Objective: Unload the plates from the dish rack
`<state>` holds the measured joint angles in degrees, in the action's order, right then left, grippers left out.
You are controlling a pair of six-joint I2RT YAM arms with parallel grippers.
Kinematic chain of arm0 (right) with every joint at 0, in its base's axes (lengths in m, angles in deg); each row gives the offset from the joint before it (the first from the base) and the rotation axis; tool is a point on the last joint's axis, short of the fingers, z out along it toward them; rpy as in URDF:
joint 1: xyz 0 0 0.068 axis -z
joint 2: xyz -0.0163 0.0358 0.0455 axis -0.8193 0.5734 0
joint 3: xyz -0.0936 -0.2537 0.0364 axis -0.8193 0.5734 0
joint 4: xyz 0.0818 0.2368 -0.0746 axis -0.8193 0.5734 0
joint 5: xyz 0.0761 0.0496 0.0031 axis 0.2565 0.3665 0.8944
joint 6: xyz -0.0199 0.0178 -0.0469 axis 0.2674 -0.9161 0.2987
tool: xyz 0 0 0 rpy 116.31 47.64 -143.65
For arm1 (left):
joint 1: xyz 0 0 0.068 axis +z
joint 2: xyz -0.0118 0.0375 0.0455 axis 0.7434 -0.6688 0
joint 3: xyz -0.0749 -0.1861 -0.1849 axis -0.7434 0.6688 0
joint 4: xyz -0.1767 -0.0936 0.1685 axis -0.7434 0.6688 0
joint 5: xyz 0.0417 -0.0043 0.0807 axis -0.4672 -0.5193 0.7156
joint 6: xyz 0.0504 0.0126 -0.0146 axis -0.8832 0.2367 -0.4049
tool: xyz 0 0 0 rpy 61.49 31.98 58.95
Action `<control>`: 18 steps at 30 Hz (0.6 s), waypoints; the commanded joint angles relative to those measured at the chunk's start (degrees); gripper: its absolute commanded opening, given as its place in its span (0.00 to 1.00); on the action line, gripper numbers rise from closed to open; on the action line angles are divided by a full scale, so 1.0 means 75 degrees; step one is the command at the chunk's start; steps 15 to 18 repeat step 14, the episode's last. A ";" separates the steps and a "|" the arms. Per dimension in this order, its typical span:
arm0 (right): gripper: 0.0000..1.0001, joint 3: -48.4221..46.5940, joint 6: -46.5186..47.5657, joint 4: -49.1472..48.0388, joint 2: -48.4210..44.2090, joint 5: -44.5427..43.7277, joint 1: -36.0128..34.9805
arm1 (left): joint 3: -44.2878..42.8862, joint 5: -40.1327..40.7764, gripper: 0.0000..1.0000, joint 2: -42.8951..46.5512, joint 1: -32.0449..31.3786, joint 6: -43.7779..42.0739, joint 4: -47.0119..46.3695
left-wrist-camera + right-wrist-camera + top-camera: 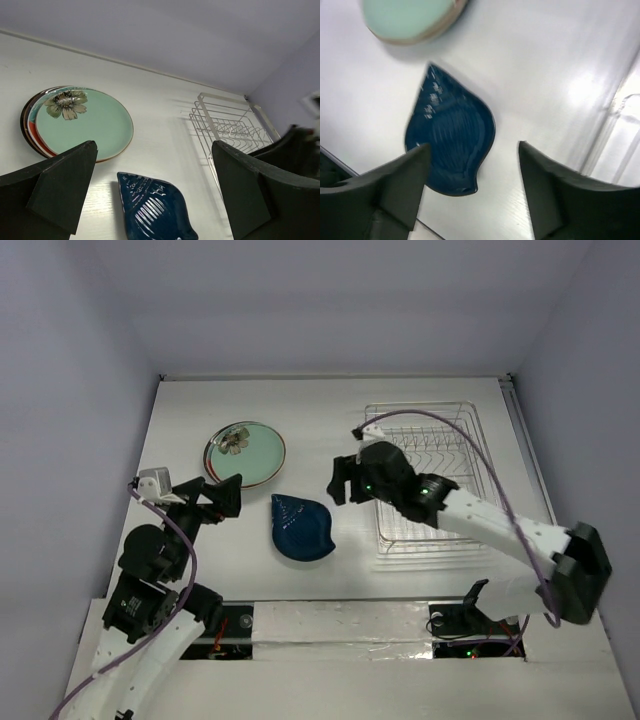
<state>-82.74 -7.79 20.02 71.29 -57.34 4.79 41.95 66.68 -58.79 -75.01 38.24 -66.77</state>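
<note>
The dish rack (430, 475) stands at the right with no plates in its prongs; it also shows in the left wrist view (232, 125). A stack of round plates (245, 452), pale mint green with a flower on top, lies flat on the table to the left. The dark blue teardrop dish (302, 528) lies in front of the stack. My right gripper (340, 480) is open and empty, hovering between the rack and the blue dish (451, 137). My left gripper (215, 498) is open and empty, left of the blue dish (152, 207) and in front of the stack (82, 122).
The white table (320, 405) is walled by pale panels on three sides. The rack's left edge (620, 110) shows beside my right fingers. A purple cable (495, 475) arcs over the rack from the right arm.
</note>
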 commanded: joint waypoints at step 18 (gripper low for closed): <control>0.30 0.0764 0.0258 0.0765 -0.6554 -0.3397 -0.0043 | -0.1587 -0.0031 0.99 -0.1019 0.0012 -0.0537 -0.0502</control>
